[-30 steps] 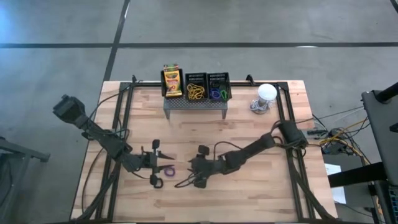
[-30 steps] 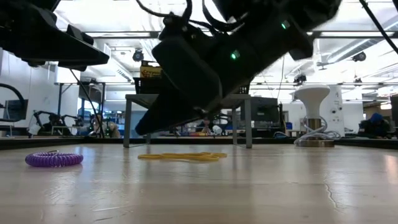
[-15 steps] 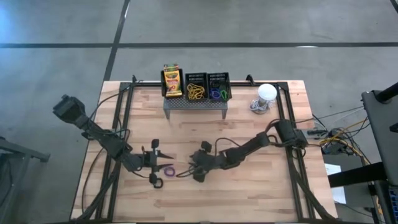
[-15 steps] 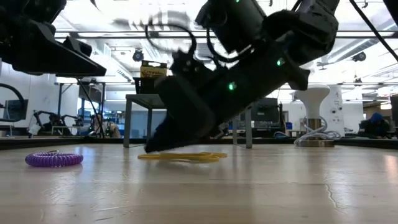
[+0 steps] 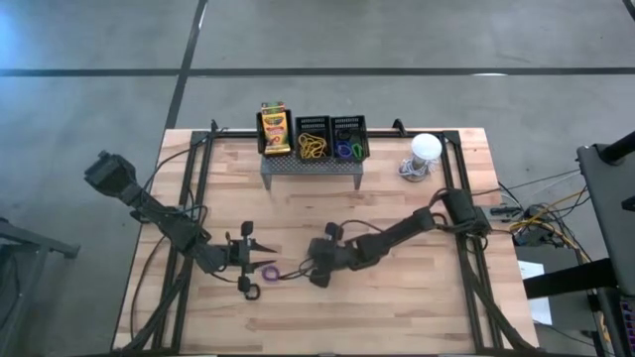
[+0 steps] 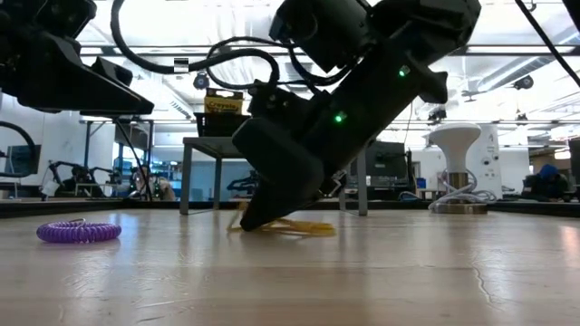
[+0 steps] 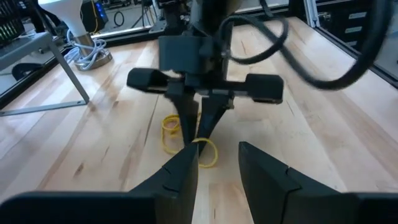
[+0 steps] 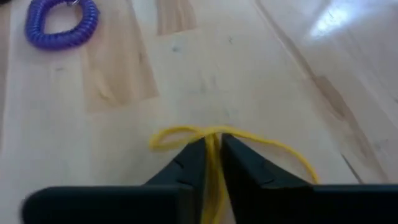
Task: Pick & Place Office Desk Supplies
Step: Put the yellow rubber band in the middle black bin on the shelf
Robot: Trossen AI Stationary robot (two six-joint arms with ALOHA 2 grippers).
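Observation:
A thin yellow loop (image 8: 261, 146) lies on the wooden table near its middle, with my right gripper (image 8: 213, 155) shut on it; the low view shows the loop (image 6: 294, 226) flat beside the fingertips. A purple coiled loop (image 6: 79, 232) rests flat to its left. Beside the purple loop (image 5: 268, 270), my left gripper (image 7: 217, 168) hovers open with nothing between its fingers. At the far edge, a crayon box (image 5: 275, 129) and two black mesh bins (image 5: 313, 139) (image 5: 348, 139) holding loops stand on a grey stand (image 5: 313, 165). My right gripper pinches the yellow loop between its two fingertips, at a point (image 8: 213, 135) where the loop's strands are squeezed together. The fingers slant down at it from the table's right side. The loop's lobes (image 8: 168, 137) lie slack on the table on either side.
A white ball-like object with a cable (image 5: 424, 149) sits at the far right. Black frame rails (image 5: 198, 198) run along both sides of the table. Bare wood lies between the stand and the grippers.
My right gripper has tipped steeper and sunk, bringing its fingertips onto the yellow loop. The loop's left end has drawn in and bunched up against the fingers, while its right end has stayed flat on the table.

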